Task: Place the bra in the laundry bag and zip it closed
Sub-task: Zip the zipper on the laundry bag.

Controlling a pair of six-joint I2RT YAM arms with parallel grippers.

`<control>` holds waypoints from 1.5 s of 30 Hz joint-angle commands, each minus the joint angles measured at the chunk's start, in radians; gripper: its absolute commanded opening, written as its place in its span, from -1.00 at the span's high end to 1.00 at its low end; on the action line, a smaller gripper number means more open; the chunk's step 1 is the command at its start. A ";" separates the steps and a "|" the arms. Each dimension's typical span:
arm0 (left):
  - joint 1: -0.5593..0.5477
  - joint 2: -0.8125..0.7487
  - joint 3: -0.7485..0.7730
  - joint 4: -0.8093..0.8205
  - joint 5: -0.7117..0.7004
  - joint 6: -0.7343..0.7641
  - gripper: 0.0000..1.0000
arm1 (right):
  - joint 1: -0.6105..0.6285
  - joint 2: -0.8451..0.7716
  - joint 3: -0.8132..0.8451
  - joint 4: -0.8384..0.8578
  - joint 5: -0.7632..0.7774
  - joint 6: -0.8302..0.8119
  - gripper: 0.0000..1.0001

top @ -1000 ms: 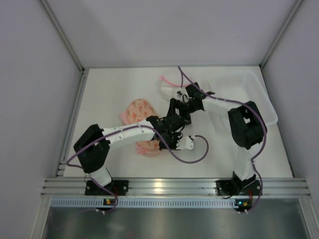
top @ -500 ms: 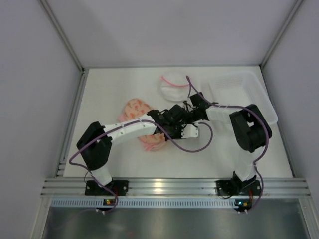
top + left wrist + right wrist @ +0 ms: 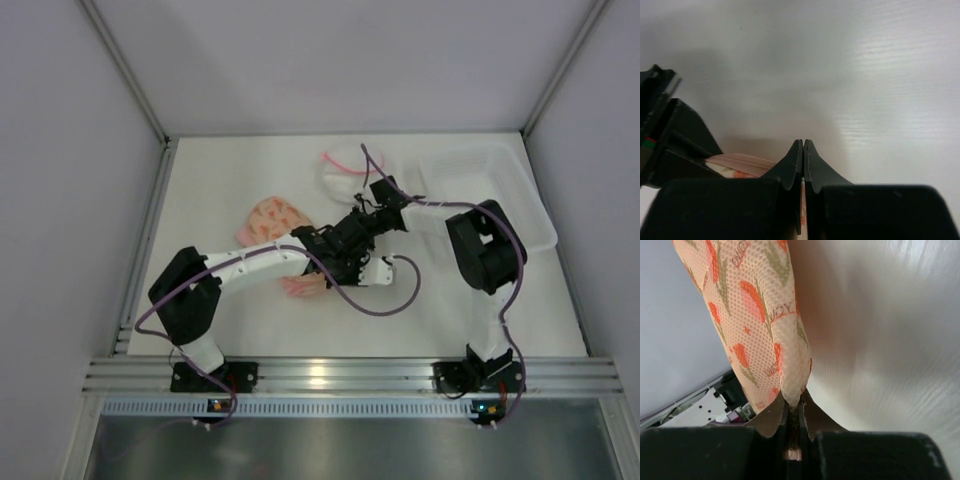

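So the peach peanut-shaped mesh laundry bag with red-orange print (image 3: 272,220) is mid-worktop (image 3: 220,180), its long axis slanting from far-left toward the near edge, its middle hidden under the left arm (image 3: 250,265). The right end effector (image 3: 794,400) is clamped tight on its edge. The left end effector (image 3: 803,145) is squeezed together on a sliver of the same fabric.

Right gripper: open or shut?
Shut on the laundry bag: the right gripper pinches the printed fabric's edge between its jaws.

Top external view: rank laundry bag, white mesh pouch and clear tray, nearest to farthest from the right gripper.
1. laundry bag: pinched in the right gripper, left of centre.
2. white mesh pouch: just behind, toward the back wall.
3. clear tray: far right corner.
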 commanded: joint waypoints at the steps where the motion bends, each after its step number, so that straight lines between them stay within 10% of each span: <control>1: -0.028 -0.077 -0.067 -0.055 0.082 0.067 1.00 | -0.008 0.045 0.107 -0.049 -0.039 -0.089 1.00; 16: -0.128 -0.198 -0.269 -0.388 0.099 0.471 1.00 | -0.007 0.148 0.395 -0.435 0.082 -0.523 0.99; 17: -0.128 -0.199 -0.262 -0.369 0.070 0.448 1.00 | -0.007 0.142 0.387 -0.432 0.079 -0.512 0.20; 20: -0.118 -0.126 -0.159 -0.338 0.027 0.321 1.00 | -0.007 0.097 0.340 -0.383 0.062 -0.465 -0.56; 30: -0.013 0.052 0.071 -0.183 -0.010 0.075 1.00 | -0.082 -0.113 0.104 -0.310 0.106 -0.344 -0.79; 45: 0.023 0.144 0.220 -0.068 -0.034 -0.057 1.00 | -0.094 -0.132 -0.027 -0.090 0.034 -0.057 -0.47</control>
